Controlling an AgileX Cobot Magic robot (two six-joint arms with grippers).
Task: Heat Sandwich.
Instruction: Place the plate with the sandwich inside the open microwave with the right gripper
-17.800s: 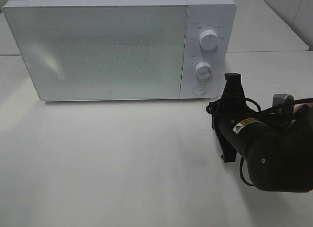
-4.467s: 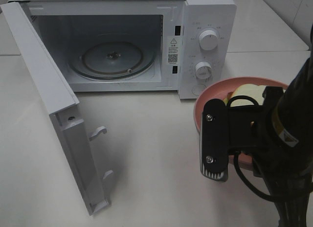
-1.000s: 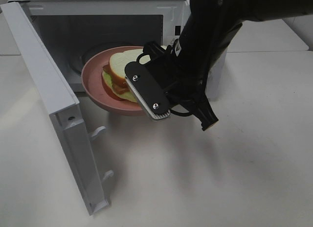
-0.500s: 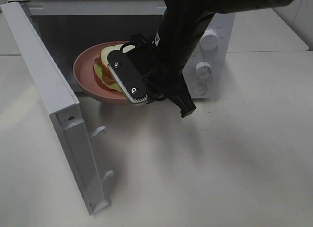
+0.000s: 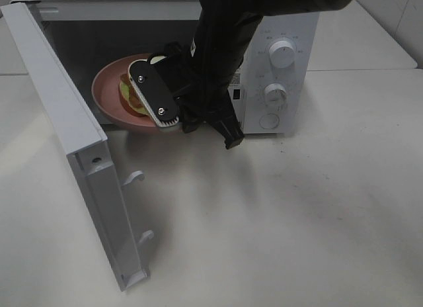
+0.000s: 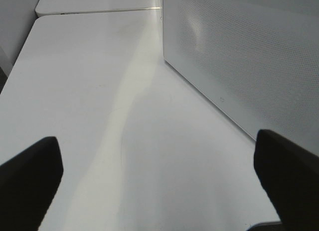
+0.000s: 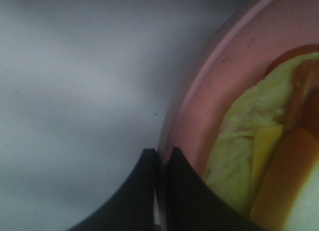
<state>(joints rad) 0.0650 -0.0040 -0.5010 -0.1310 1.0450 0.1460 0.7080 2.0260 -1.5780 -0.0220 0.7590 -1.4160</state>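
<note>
Sandwich [image 7: 234, 156] plate [image 7: 219, 81] in pincer [image 7: 160, 152], seemingly inside microwave [image 5: 294, 75]

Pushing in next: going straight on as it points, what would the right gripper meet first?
Probably an inner wall of the white microwave oven: the right gripper, shut on the rim of the round pink plate, points into the open cavity. Depth there is unclear.

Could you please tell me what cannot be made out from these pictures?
Exterior high: the right arm covers most of the sandwich and the microwave floor, so whether the pink plate rests on it is unclear.
Right wrist: the sandwich is blurred and cut off by the frame.
Left wrist: the frame cuts off all but the left jaws' dark tips.
</note>
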